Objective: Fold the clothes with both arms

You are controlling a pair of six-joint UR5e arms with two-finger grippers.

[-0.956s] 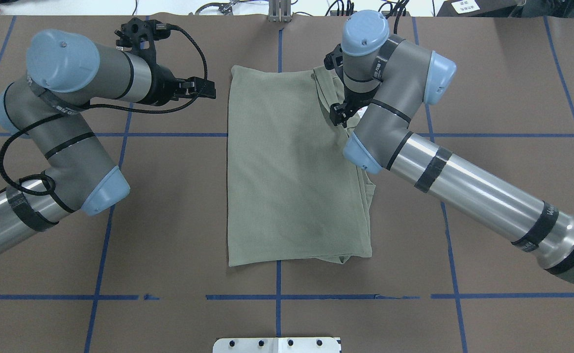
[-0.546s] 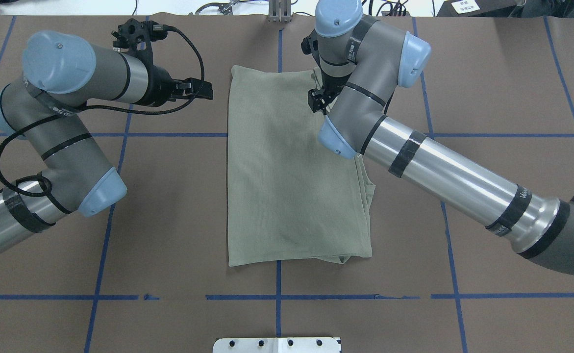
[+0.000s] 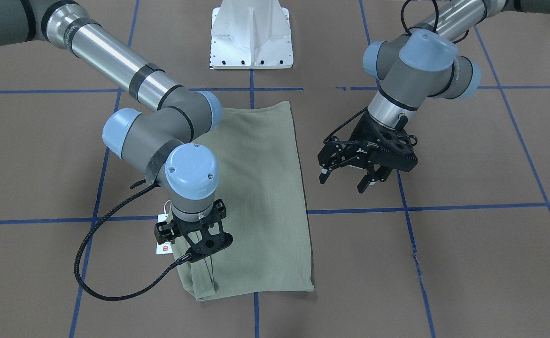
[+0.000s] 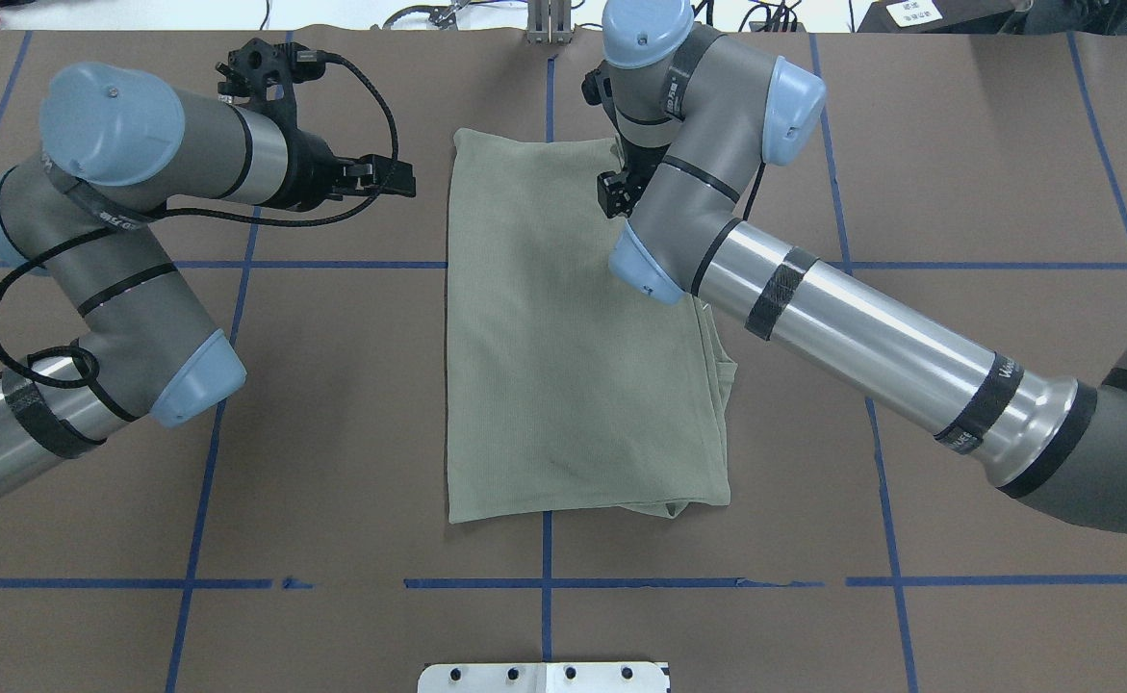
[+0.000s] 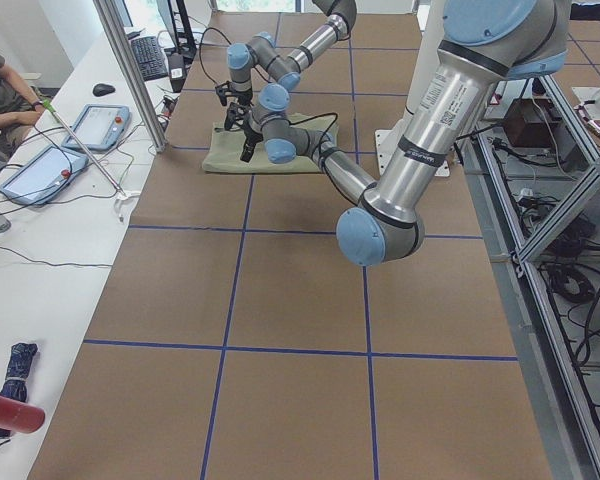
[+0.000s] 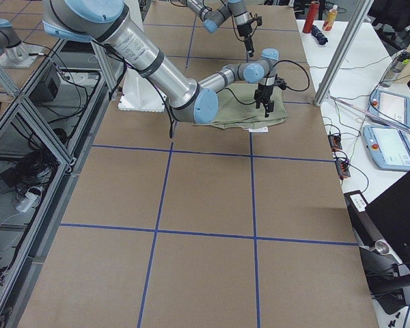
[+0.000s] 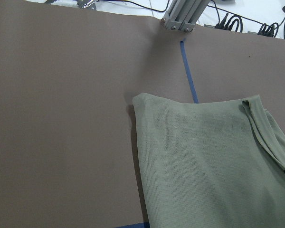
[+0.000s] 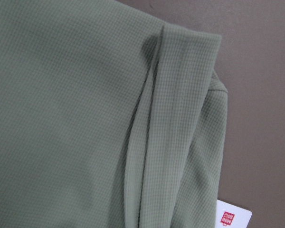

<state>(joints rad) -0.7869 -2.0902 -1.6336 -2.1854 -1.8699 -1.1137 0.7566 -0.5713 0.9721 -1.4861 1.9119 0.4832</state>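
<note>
Sage-green knit shirt (image 4: 573, 337) lies folded lengthwise on the brown table (image 4: 332, 433): soft, limp, probably best pinched at its corners. Black left gripper (image 3: 343, 183) hangs beside it, fingers apart; black right gripper (image 3: 206, 246) is above the collar end, and it is parted too.

Nothing was truly legible. The white hang tag (image 8: 233, 214) bore a small red square logo (image 8: 226, 218), its white marks too tiny to read, and the white lettering (image 4: 1004, 369) on the right arm (image 4: 861, 318) was a blur.
</note>
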